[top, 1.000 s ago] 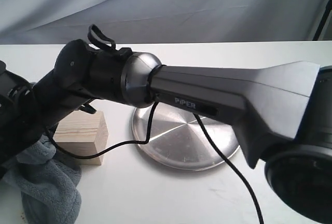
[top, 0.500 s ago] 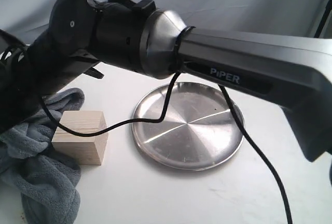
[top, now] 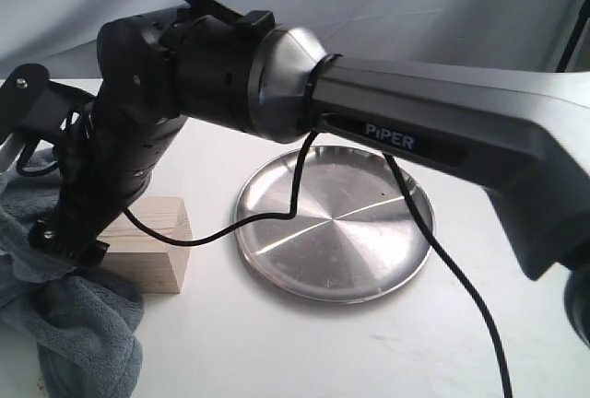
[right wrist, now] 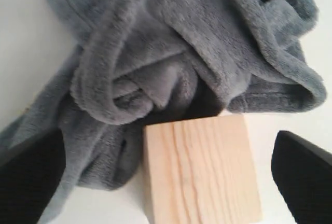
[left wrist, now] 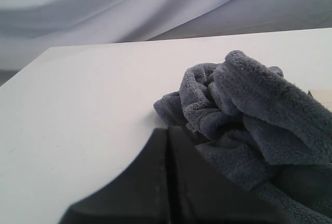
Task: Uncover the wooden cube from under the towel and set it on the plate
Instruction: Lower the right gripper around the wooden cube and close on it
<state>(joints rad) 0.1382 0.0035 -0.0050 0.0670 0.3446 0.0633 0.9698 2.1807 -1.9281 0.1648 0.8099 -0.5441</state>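
Note:
The wooden cube (top: 152, 243) (right wrist: 199, 172) stands bare on the white table, left of the plate (top: 334, 230). The grey towel (top: 83, 333) (right wrist: 155, 53) (left wrist: 254, 115) lies bunched against the cube's left side and near left corner. My right gripper (top: 74, 232) (right wrist: 171, 182) points down over the cube and is open wide. One finger (right wrist: 28, 177) is over the towel's edge and the other finger (right wrist: 306, 177) is past the cube's opposite side, neither touching it. My left gripper (left wrist: 168, 141) is shut, its tips well above the table, with nothing seen between them.
My right arm (top: 415, 131) spans the scene above the plate, and its black cable (top: 277, 218) droops over the plate's left rim. A grey cloth backdrop (top: 369, 2) hangs behind the table. Bare tabletop (top: 304, 352) lies in front of the plate.
My right arm has risen and its wrist has swung down, bringing the open gripper over the cube. The towel has shifted a little at the left.

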